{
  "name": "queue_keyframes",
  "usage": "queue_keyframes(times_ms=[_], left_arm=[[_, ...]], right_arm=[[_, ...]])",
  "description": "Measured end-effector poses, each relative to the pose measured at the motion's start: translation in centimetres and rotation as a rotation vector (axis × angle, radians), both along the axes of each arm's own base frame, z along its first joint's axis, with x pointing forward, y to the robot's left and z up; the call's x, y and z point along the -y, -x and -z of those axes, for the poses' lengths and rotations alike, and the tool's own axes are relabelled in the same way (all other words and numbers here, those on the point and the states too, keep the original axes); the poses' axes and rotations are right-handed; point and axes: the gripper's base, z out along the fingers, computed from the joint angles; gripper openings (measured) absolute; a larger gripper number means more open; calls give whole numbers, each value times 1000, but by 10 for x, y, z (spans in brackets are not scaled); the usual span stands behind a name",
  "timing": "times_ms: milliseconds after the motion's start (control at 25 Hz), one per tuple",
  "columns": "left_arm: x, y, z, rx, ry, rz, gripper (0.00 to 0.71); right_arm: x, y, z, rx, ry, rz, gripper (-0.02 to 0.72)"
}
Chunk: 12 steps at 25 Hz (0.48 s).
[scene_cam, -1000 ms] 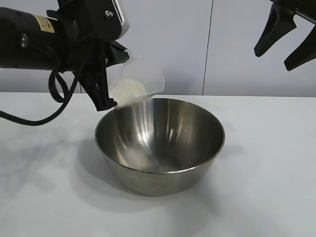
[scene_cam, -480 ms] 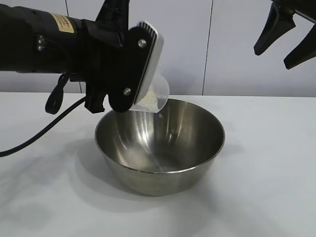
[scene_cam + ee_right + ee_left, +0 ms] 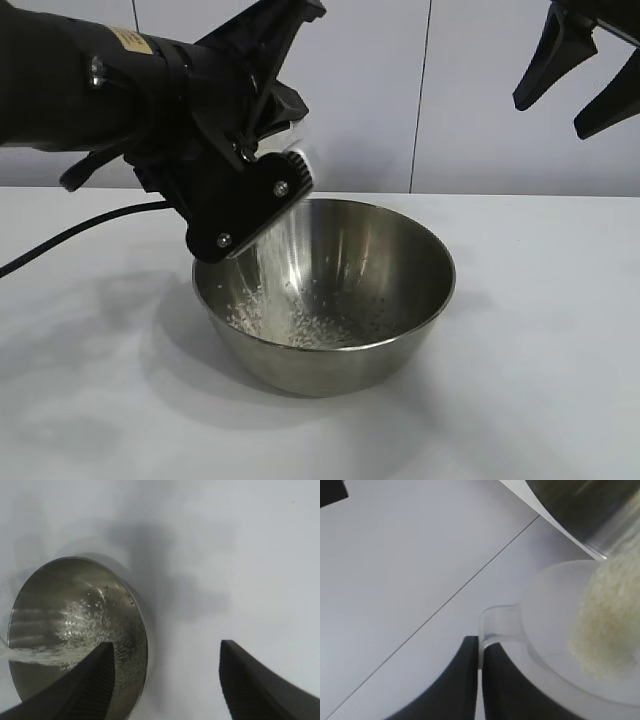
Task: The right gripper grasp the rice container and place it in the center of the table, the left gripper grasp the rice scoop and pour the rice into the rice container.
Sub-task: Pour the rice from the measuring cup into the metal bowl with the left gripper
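- Now the pour is in hand: the scoop is held tipped over the near-left rim of the bowl, its handle clenched in the left end effector.
- Rice is seen streaming from the scoop's mouth and scattering on the bowl's floor; some grains are left inside the scoop in the left wrist view.
- The bowl is set upright on the bench, near the middle, so the placing step is judged done.
- The right end effector is held released, empty, high up and well to the right of the bowl.
- Next, the tilt is judged to need holding, or steepening, until the scoop is emptied, with its mouth kept inside the bowl's rim so no grains are spilled over the edge.
- Bare bench is seen on every side of the bowl; room for withdrawal lies to the bowl's left, and the right arm is well out of the way.
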Motion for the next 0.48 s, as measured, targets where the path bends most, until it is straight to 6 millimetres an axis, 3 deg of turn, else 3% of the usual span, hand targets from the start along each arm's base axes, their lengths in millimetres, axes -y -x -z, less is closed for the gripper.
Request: queue_keyframes(times_ms=[240,480], left_arm=[[14,17,1,25,-55,20,9],[13,17,1,40,-88,16,9]], right_arm=[[0,0,0,0,0,0,422],[0,0,0,0,0,0,422]])
